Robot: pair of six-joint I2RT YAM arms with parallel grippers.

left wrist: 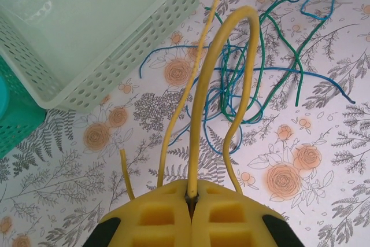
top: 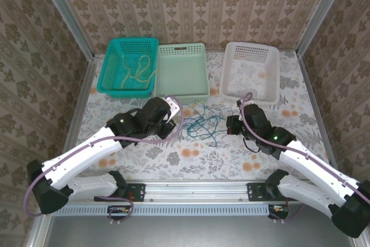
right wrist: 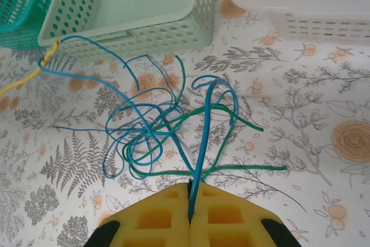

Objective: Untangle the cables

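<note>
Left pincer [left wrist: 192,198] tight on one yellow cable [left wrist: 200,114], right pincer [right wrist: 189,194] likewise on one blue cable [right wrist: 200,143]; three baskets [top: 182,47].

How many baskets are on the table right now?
3. The teal basket is at the far left with yellow cables in it, the pale green basket sits right beside it, and the white basket stands apart at the far right. None seems hidden.
</note>
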